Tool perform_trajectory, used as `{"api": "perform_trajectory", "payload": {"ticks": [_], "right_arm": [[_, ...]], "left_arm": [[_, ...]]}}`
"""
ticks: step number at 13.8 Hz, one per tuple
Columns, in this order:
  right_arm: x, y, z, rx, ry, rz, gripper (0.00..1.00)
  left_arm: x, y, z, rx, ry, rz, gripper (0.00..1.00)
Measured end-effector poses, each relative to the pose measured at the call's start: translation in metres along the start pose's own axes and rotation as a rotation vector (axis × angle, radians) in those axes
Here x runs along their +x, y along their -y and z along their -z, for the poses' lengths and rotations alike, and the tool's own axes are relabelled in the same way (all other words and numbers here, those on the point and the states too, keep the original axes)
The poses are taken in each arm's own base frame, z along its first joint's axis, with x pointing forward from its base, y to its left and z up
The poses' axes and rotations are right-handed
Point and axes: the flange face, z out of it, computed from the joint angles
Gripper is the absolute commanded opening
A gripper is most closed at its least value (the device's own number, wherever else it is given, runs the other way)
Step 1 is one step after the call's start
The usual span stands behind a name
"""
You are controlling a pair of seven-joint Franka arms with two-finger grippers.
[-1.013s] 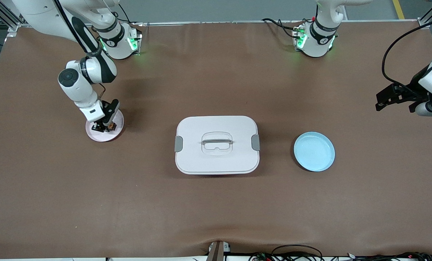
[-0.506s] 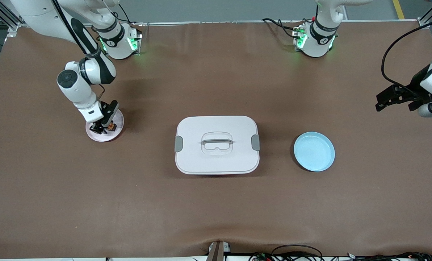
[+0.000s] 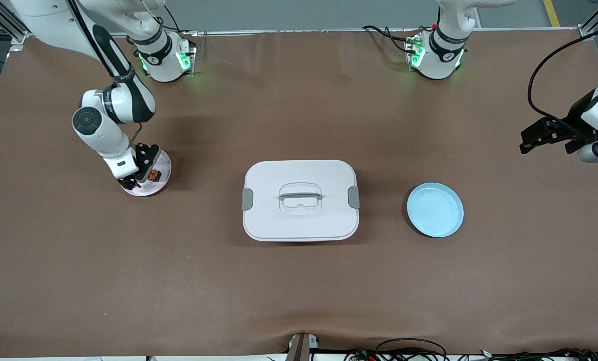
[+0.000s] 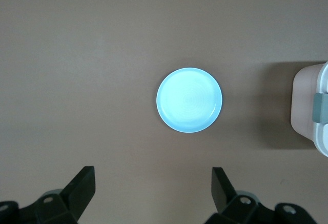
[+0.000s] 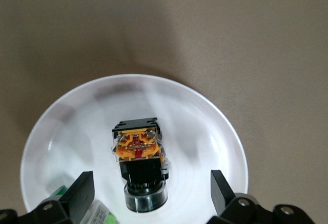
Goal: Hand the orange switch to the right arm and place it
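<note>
The right tool [image 3: 137,176] hangs released just above the white plate [image 3: 161,161], its 2 fingers [image 5: 81,196] spread clear of the orange switch [image 5: 138,149], which rests on that plate. The left tool [image 3: 542,138] waits released above the counter [image 3: 299,291], over the blue plate [image 4: 189,100].

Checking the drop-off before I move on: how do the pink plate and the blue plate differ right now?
The pink plate holds the orange switch; the blue plate holds nothing. The pink plate lies toward the right arm's end of the table under the open right gripper; the blue plate lies toward the left arm's end, with the open left gripper waiting above. Both are round and shallow.
</note>
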Motion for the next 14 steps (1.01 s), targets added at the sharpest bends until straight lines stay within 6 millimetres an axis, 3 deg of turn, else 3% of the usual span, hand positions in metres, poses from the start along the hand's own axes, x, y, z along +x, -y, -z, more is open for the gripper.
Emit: {"api": "perform_trajectory", "payload": {"ticks": [7,11,14], "right_arm": [[0.058,-0.012,0.104,0.057,0.117,-0.422,1.0],[0.102,-0.032,0.206,0.057,0.212,-0.67,1.0],[0.102,-0.053,0.249,0.044,0.212,-0.735,1.0]], "left_arm": [[0.0,0.0,0.001,0.0,-0.003,0.0,1.0],[0.0,0.0,0.003,0.0,-0.007,0.0,1.0],[0.0,0.0,0.004,0.0,-0.008,0.0,1.0]]}}
